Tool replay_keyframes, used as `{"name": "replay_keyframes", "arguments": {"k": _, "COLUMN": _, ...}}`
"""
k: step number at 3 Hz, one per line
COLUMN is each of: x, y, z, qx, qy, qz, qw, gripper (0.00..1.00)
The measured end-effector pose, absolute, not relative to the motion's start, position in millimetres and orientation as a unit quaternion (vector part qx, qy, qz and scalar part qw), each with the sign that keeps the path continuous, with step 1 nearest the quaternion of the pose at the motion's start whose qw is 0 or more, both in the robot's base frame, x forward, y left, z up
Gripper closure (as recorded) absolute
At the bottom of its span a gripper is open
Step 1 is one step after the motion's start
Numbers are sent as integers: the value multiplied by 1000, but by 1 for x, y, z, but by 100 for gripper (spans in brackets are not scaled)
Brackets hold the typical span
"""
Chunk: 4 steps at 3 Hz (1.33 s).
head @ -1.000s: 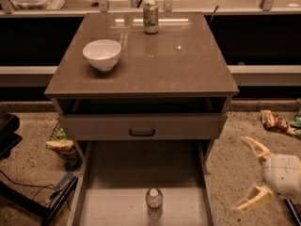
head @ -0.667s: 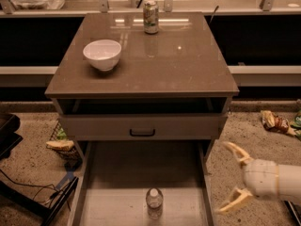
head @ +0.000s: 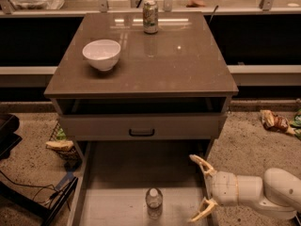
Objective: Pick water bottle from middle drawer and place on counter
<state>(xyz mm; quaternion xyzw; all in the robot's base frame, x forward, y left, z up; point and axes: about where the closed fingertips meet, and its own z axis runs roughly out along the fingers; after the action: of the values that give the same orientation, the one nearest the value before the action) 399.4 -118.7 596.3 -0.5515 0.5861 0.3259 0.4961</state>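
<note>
In middle drawer point(head: 117, 173) stands water bottle point(head: 154, 201) (tool point(head: 194, 188) right).

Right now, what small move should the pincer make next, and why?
Probably shift the pincer left, toward the water bottle. It is open and empty near the right wall of the middle drawer. The bottle stands upright on the drawer floor just to the left of it, not yet between the fingers.

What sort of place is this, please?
Probably an office break area: counter with bowl and soda can, snack bags on the floor. The gripper sits open by the middle drawer's right edge.
</note>
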Motion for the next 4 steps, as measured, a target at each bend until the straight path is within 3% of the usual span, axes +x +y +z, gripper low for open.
{"name": "replay_keyframes", "arguments": {"k": 4, "x": 392, "y": -9, "z": 493, "qx": -558, "qy": 547, "qz": 412, "qw": 468, "gripper": 0}}
